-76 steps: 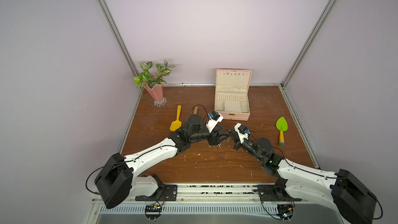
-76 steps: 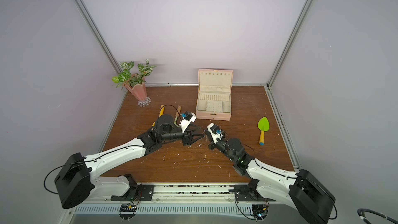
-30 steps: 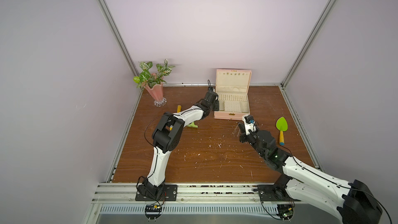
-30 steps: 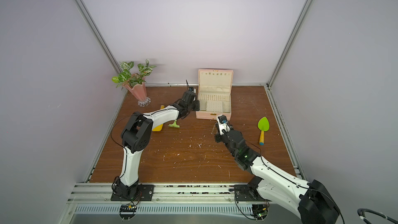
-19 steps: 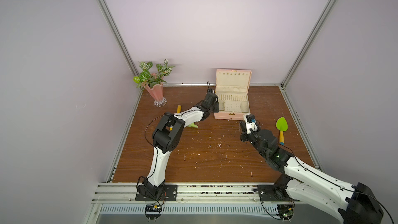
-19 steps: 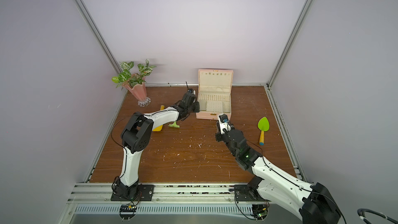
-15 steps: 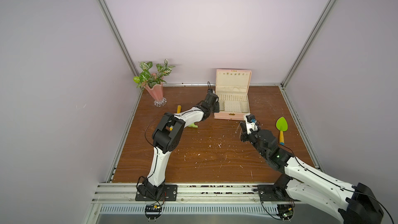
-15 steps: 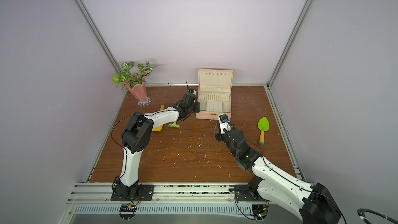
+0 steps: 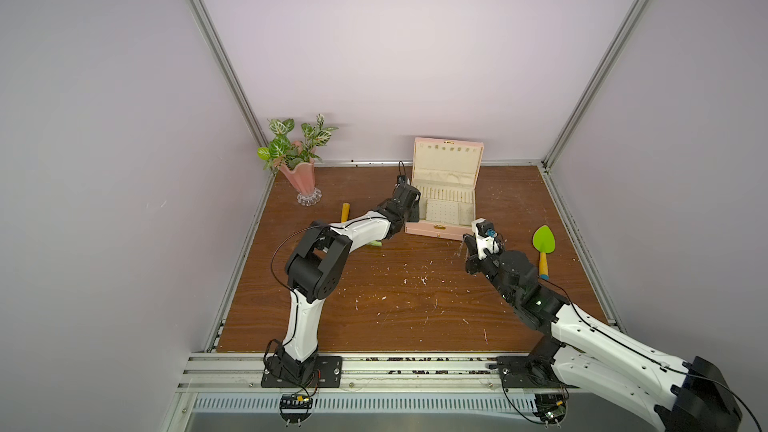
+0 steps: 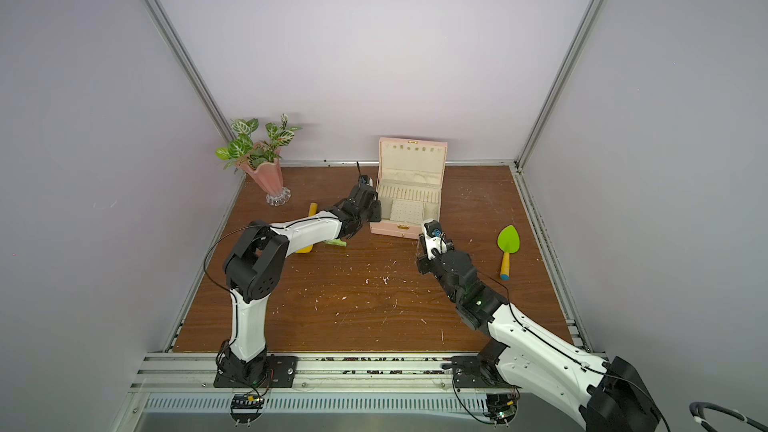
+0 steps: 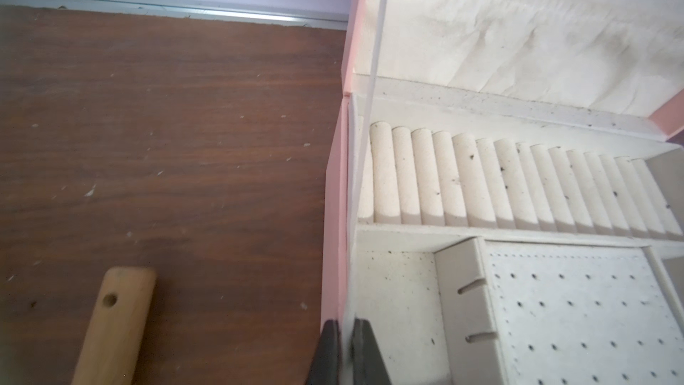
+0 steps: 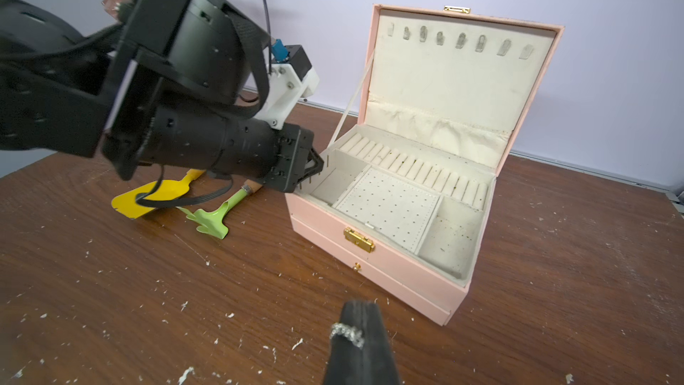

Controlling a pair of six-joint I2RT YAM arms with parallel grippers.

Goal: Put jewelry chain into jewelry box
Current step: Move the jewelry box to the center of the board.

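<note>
A: Where is the jewelry chain (image 12: 346, 333) sitting?

B: It is lying bunched across the tip of the right gripper (image 12: 358, 309), a small silvery clump. The jaws are pressing fully together on it. Gripper and chain are hovering on the near side of the jewelry box (image 12: 407, 272), by its near right corner and apart from it. The chain is sitting outside the box.

A: And the box?

B: It is standing at the far middle of the table (image 9: 415, 305) with the lid open and upright, the small hooks (image 12: 460, 41) showing along its top. The slotted rolls (image 12: 418, 170) are running across the far part of the tray. The dotted pad (image 12: 388, 205) is sitting in the near middle, with a plain compartment on either side.

A: Left gripper?

B: The left gripper (image 11: 343, 327) is reaching in at the box's left wall, beside the near left compartment. The fingers are standing all but together, with a thin pale strip between them. I cannot tell whether it is the wall's cream rim or the white ribbon (image 12: 351, 102) running from lid to base.

A: Surroundings?

B: A yellow trowel (image 12: 148, 198) and a green forked tool (image 12: 213, 216) are lying left of the box, under the left arm. A green trowel (image 9: 543, 239) is lying well to the right. A pink vase (image 9: 301, 178) with leaves is standing in the far left corner. Pale flecks (image 12: 184, 305) are littering the wood.
</note>
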